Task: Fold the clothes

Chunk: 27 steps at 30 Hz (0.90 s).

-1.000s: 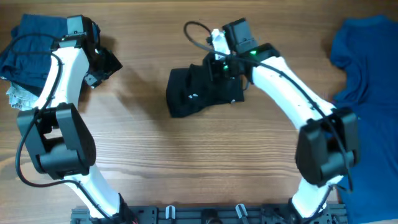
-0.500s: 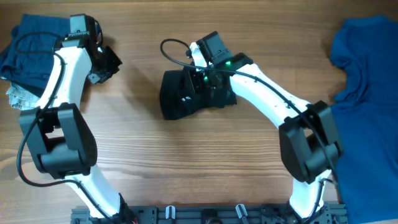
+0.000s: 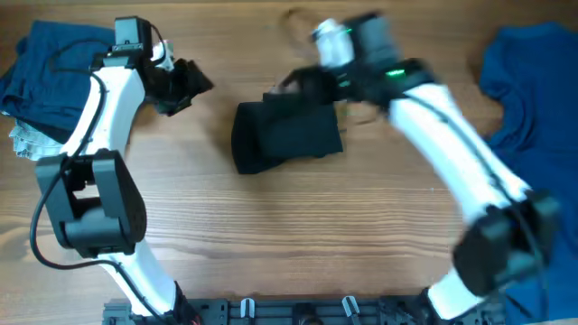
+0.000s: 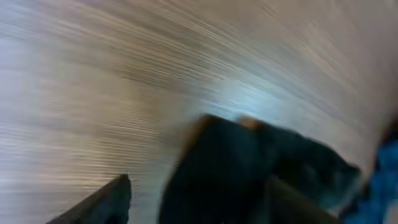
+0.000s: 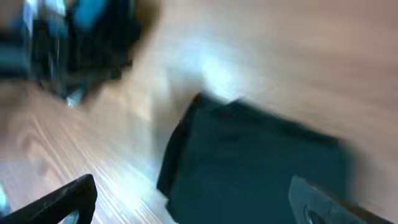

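Observation:
The black shirt (image 3: 287,135) lies folded into a compact bundle at the table's middle back. My right gripper (image 3: 305,84) hovers well above its far edge, blurred by motion. In the right wrist view the gripper (image 5: 193,211) is open wide, and the shirt (image 5: 261,168) lies flat below it, free of the fingertips (image 5: 62,199). My left gripper (image 3: 187,84) is open to the left of the bundle, apart from it. In the left wrist view the gripper (image 4: 199,211) holds nothing and the shirt (image 4: 249,168) lies ahead of it.
A royal-blue shirt (image 3: 533,135) is spread over the table's right edge. Folded navy pieces (image 3: 41,72) are stacked at the far left, behind the left arm. Bare wood runs along the front half of the table (image 3: 289,244).
My right gripper has let go of the black shirt, opened wide and pulled up. The left gripper has swung right toward the bundle. The bundle stays put.

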Each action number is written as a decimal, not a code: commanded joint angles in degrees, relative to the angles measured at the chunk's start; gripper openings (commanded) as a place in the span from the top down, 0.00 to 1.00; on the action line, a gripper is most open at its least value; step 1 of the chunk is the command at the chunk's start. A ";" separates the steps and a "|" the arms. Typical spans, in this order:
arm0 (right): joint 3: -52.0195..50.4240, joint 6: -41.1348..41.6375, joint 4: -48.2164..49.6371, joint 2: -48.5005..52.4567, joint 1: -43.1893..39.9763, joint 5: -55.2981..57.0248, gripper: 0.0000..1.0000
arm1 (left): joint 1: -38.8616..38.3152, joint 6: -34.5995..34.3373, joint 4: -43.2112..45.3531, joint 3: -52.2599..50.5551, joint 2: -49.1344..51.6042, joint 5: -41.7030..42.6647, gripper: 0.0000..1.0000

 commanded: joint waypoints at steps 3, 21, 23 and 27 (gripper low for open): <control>0.37 -1.97 -7.98 -0.50 -9.29 0.57 0.08 | -7.41 7.28 0.85 0.15 1.90 8.44 0.25; 0.15 -6.47 -5.14 12.00 -10.88 4.26 0.35 | -16.31 14.56 2.49 0.15 5.27 7.96 0.79; 0.15 -8.11 -3.04 12.00 -10.88 -0.81 0.35 | -16.04 14.53 2.36 0.20 4.07 8.00 0.87; 0.15 -7.67 0.50 12.02 -10.88 -10.19 0.36 | -15.54 14.49 1.29 0.20 -1.64 6.97 0.88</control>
